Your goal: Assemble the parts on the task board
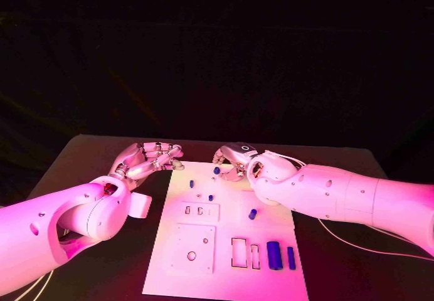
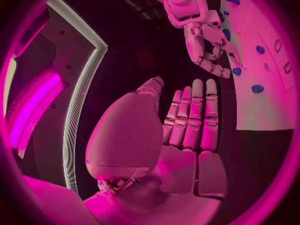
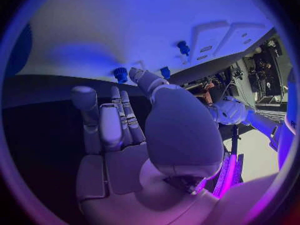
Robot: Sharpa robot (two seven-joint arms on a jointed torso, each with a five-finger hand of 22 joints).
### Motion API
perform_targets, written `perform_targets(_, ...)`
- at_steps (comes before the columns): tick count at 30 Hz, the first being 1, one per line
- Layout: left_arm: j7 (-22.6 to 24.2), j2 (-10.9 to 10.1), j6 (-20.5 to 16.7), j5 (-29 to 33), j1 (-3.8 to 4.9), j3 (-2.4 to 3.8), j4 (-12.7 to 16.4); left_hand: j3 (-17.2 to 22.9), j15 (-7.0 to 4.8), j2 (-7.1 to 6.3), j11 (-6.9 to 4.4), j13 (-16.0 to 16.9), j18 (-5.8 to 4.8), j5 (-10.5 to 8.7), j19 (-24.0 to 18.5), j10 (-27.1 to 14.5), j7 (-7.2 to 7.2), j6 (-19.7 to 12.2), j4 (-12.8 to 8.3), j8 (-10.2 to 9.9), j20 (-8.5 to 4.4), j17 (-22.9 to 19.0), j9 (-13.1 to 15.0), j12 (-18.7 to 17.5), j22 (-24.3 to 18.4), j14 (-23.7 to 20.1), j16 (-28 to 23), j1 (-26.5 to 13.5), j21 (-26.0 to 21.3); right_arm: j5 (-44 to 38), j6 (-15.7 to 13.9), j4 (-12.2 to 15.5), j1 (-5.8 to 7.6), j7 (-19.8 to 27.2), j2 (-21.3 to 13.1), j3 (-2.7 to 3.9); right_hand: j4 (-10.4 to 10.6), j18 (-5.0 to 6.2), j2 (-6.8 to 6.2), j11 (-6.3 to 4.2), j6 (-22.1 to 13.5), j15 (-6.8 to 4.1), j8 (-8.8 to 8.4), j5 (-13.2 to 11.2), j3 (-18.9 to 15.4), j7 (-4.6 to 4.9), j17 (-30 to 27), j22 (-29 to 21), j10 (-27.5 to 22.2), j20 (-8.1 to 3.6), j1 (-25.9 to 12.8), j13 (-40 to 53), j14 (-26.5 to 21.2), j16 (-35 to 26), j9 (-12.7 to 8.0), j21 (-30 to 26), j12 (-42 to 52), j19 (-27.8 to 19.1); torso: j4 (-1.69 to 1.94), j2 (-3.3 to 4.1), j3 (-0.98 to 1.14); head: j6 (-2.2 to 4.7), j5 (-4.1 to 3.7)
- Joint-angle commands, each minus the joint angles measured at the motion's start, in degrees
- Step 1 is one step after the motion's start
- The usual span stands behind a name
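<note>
Black desk (image 1: 362, 163) under dark surroundings carries the white task board (image 1: 226, 251) at its middle. On the board, judged as a clock face in the head view, several blue parts lie loose: two long ones (image 1: 274, 255) near five o'clock beside empty rectangular slots, a short one (image 1: 253, 214) right of centre, and small pegs (image 1: 190, 184) toward eleven. At twelve o'clock one blue peg (image 1: 217, 170) sits just beside the right robot hand (image 1: 233, 164), whose fingers curl down over the board's far edge; whether it pinches anything I cannot tell. The left robot hand (image 1: 149, 160) hovers off the board's far left corner, fingers bent and together, holding nothing. Most assembly seemingly remains.
</note>
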Motion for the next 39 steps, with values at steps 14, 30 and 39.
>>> perform_targets(14,0.03,-0.42,1.16,-0.2,0.09,0.05,-0.15,0.18,0.02,-0.09,0.18,0.1,0.21,-0.13,-0.37,-0.34,-0.04,-0.34,0.21,0.24,0.0,0.07,0.08,-0.27,0.08,-0.52,0.25,0.55,0.35,11.54,-1.89,14.16,1.6,-1.39,-17.75,0.43,3.46,0.08,-1.78,-2.63,1.2,-1.88,-1.1,-0.09,-0.34,-0.72,1.81,2.67,16.24,-1.41,-0.53,2.62,0.48,1.08,0.7,0.73,9.38,2.1,-0.89,-0.32,0.32,0.47,-0.76)
perform_targets(30,-0.13,-0.48,1.06,-0.19,0.08,0.04,-0.59,0.2,0.04,-0.12,0.19,0.11,0.2,-0.14,-0.41,-0.38,-0.03,-0.39,0.21,0.24,0.01,0.1,0.09,-0.3,0.08,-0.59,0.27,0.58,0.36,18.49,5.16,10.98,1.53,-4.22,-19.37,0.45,14.8,-1.9,1.61,-1.94,-6.52,-1.18,6.2,0.33,-20.29,-0.17,24.3,13.71,19.96,-1.14,7.7,66.65,4.83,12.39,5.63,7.41,72.28,8.15,-0.77,-0.15,0.3,0.01,-1.03)
perform_targets(39,-0.13,-0.49,1.16,-0.19,0.08,0.04,-0.71,0.2,0.04,-0.12,0.19,0.11,0.2,-0.14,-0.41,-0.38,-0.03,-0.39,0.21,0.24,0.01,0.1,0.09,-0.3,0.08,-0.59,0.27,0.58,0.36,17.84,6.6,8.88,1.09,-4.87,-17.6,0.44,15.47,-3.04,2.37,-1.76,-6.65,-0.95,7.27,0.31,-21.58,-0.06,28.09,19.22,23.91,-0.93,8.07,72.57,5.59,13.75,5.95,12.13,76.68,11.4,-0.63,-0.27,0.18,-0.27,-0.98)
